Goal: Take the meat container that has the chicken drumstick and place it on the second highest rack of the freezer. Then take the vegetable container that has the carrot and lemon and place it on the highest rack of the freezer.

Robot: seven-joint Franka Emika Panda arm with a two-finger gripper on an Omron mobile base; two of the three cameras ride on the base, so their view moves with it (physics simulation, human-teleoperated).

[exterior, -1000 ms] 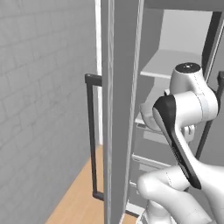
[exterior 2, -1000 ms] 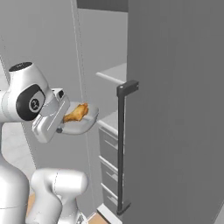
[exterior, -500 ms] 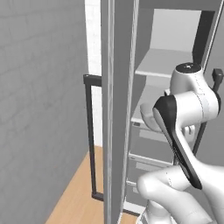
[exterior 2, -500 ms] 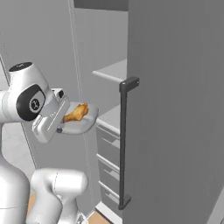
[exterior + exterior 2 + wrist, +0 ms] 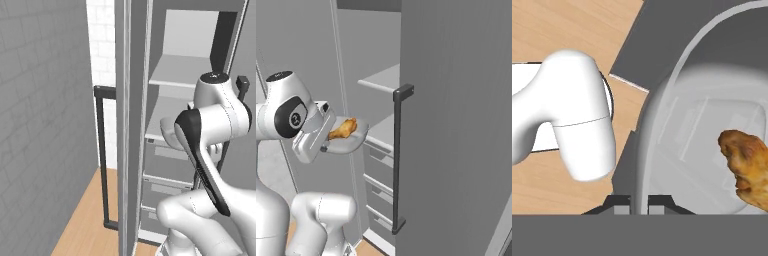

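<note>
Container (image 5: 348,142) with drumstick (image 5: 342,129) is held before the open freezer (image 5: 456,125).
Its rim is clamped between the nearly closed jaws of the gripper (image 5: 639,202), beside the shelves (image 5: 182,70).

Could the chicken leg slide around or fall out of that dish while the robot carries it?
Probably it could slide a little. The chicken drumstick lies loose in the meat container, off to one side in the hand view, and nothing pins it. The raised rim should likely keep it in. The claw pinches just one edge, so the dish might tip if jolted.
</note>
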